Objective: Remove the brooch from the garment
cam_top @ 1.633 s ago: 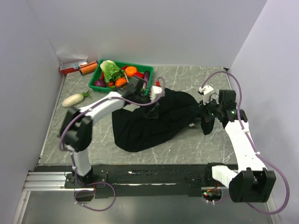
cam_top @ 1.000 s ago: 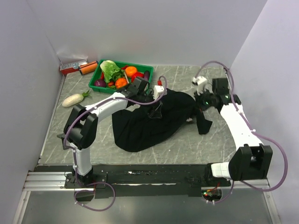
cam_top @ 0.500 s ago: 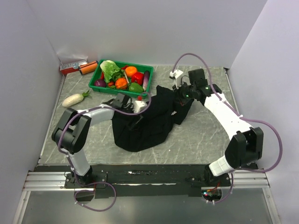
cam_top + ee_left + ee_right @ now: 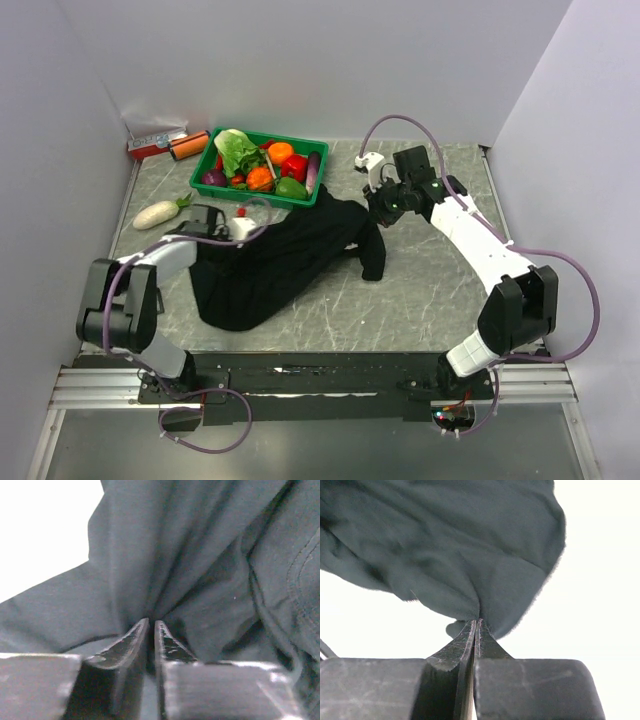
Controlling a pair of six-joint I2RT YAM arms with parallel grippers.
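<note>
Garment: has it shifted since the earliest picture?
Yes, leftward: the garment had its left edge below the middle of the green tray; now below the tray's left corner.

One table [image 4: 430, 300] carries everything. Two arms stand at its near edge, the left arm [image 4: 160, 258] and the right arm [image 4: 482, 242]. They carry two grippers, the left gripper [image 4: 151, 624] and the right gripper [image 4: 476, 622].

One shirt [image 4: 280, 262] lies mid-table. One tray [image 4: 305, 143] sits by the far edge. It holds one lettuce [image 4: 236, 150], two orange pieces [image 4: 281, 152], one red pepper [image 4: 294, 166], one green pepper [image 4: 290, 187], one eggplant [image 4: 313, 168] and one purple onion [image 4: 214, 178].

One radish [image 4: 158, 214] lies near the left edge. The far left corner has one orange can [image 4: 187, 148] and one red box [image 4: 150, 150].
</note>
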